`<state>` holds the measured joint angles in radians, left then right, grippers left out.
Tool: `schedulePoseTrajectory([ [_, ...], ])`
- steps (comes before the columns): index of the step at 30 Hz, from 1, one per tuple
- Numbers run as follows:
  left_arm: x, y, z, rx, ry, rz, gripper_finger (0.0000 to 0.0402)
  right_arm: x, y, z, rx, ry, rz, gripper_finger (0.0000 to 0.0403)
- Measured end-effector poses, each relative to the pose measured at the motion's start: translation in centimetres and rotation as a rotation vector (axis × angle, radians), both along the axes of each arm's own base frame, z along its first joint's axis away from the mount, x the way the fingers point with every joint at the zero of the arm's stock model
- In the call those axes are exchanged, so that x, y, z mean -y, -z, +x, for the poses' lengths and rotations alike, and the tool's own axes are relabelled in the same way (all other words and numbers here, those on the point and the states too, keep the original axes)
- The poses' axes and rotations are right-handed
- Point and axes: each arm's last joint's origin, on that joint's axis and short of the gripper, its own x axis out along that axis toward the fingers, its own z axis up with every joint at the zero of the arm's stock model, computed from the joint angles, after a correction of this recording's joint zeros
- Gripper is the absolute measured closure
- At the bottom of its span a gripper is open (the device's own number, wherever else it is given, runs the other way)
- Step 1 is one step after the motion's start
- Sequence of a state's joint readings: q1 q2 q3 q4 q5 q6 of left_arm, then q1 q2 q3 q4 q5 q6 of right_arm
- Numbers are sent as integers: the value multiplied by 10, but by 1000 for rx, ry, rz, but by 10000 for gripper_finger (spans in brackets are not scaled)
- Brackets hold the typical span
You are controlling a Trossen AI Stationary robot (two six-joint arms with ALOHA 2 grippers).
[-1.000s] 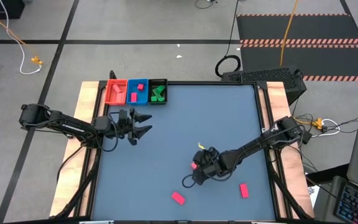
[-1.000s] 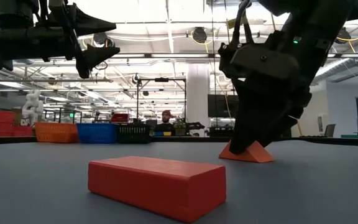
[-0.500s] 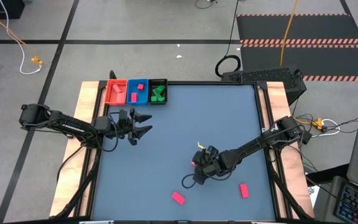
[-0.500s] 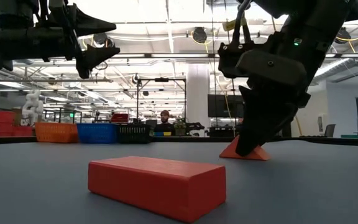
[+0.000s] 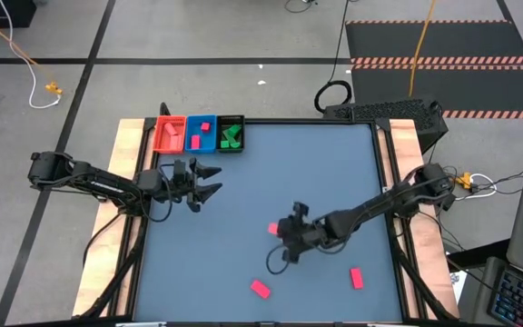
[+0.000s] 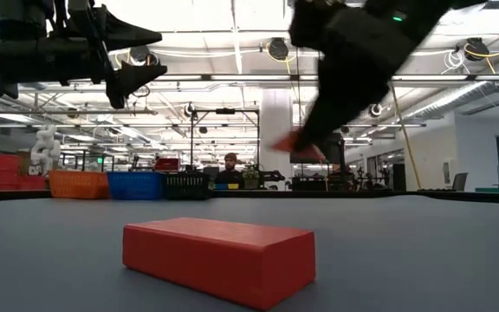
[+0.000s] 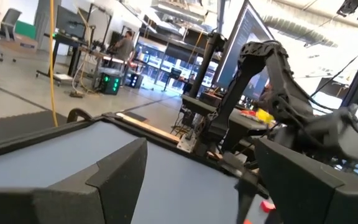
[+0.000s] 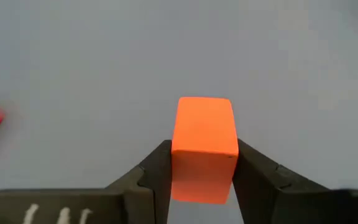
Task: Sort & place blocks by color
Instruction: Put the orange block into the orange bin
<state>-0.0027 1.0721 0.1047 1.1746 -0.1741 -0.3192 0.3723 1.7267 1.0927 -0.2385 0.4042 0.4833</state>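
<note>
My right gripper (image 5: 281,232) hangs above the middle of the blue table, shut on a salmon-orange block (image 8: 204,146), which also shows in the low view (image 6: 296,146). Two pink-red blocks lie flat on the table near its front edge: one (image 5: 260,289), large in the low view (image 6: 219,260), and one (image 5: 357,277) farther right. My left gripper (image 5: 209,182) waits open above the table's far left part, near the trays. My right gripper pinches the salmon-orange block by two opposite sides (image 8: 179,163) between its two fingers (image 8: 157,167). The fingers slant downward from the table's right. The block is lifted clear of the table, and its far end sticks out past the fingertips.
Three small trays stand in a row at the far left edge: a red one (image 5: 159,136) with a salmon block, a blue one (image 5: 189,127) with pink blocks, a black one (image 5: 241,125) with green blocks. Open tabletop lies between the right gripper and the trays.
My right gripper has shut on the salmon-orange block, which lay on the table, and has risen with it while rolling about its own line. The block is now lifted clear and has gone a little toward the table's left and far edges.
</note>
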Motion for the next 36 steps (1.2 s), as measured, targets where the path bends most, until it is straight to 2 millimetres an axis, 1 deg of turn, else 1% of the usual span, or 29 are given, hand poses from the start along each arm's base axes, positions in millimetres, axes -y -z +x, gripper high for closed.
schedulePoseTrajectory([
  [2, 0, -1, 0, 14, -2, 8, 101, 15, -8, 7, 48, -8, -80, 282],
  [5, -1, -5, -1, 49, -20, 6, 101, 47, -15, 23, 121, -5, -106, 282],
  [9, -2, -5, -2, 57, -67, -6, 101, 96, -25, 41, 258, -16, -45, 282],
  [13, -3, -3, -1, 18, -100, 28, 101, 141, -33, 48, 363, -24, -6, 282],
  [15, -3, 0, -1, -21, -124, 68, 101, 157, -38, 49, 427, -67, 44, 282],
  [17, -3, 2, 0, -51, -140, 119, 101, 166, -42, 49, 479, -142, 104, 282],
  [20, 1, 7, 1, -133, -145, 264, 101, 168, -45, 49, 514, -234, 188, 282],
  [22, 6, 10, 1, -188, -158, 368, 101, 167, -45, 49, 514, -278, 201, 282],
  [24, 11, 10, 0, -215, -179, 447, 101, 159, -44, 49, 511, -357, 151, 282],
  [26, 16, 10, 0, -220, -179, 485, 101, 146, -39, 48, 494, -452, 53, 282],
  [28, 19, 10, 0, -218, -169, 483, 101, 134, -32, 46, 484, -492, -54, 282],
  [31, 22, 7, 5, -222, -137, 433, 101, 124, -27, 44, 514, -472, -160, 282],
  [34, 26, 9, 17, -318, -72, 400, 101, 116, -21, 39, 555, -463, -191, 282],
  [36, 30, 5, 29, -352, -41, 385, 101, 113, -16, 35, 574, -442, -209, 282],
])
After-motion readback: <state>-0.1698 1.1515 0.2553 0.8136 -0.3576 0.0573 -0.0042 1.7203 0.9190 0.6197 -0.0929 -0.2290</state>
